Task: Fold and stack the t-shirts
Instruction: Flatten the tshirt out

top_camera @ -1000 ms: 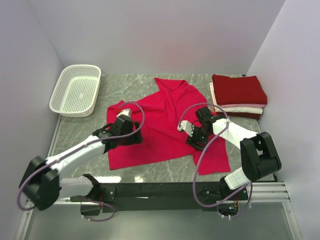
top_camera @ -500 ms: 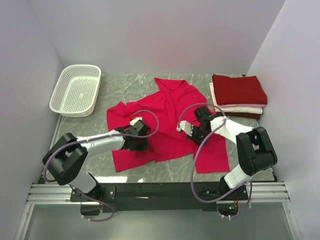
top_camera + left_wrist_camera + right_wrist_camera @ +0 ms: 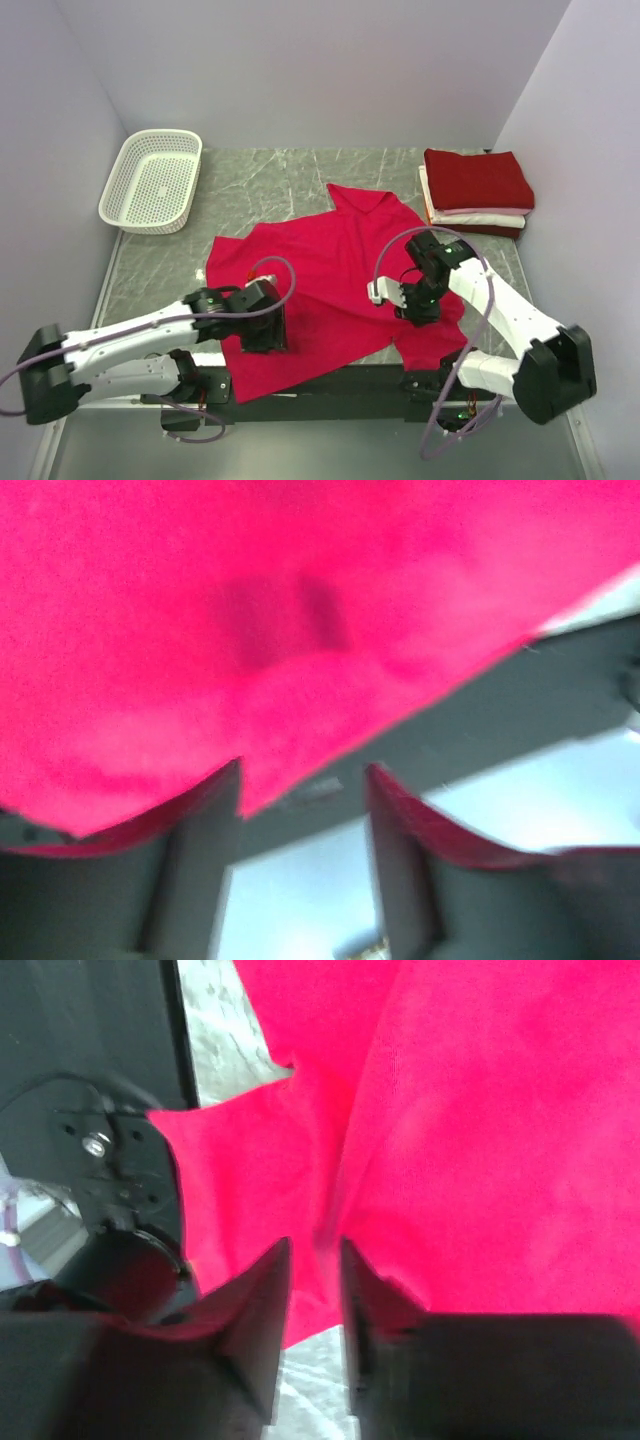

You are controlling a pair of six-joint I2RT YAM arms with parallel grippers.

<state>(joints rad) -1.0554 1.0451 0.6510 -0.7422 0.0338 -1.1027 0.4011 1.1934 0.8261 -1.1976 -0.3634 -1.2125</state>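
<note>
1. Marble table (image 3: 300, 175) carries the bright red t-shirt (image 3: 330, 265), spread mid-table, hem over the near edge
2. Narrowed right tool (image 3: 412, 308) hovers just above its right side
3. Cannot tell whether the left tool (image 3: 264, 336) grips it

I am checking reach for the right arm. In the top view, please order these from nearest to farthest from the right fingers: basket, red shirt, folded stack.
1. Red shirt: just below the right fingers.
2. Folded stack: behind, by the right wall.
3. Basket: far left corner.
</note>
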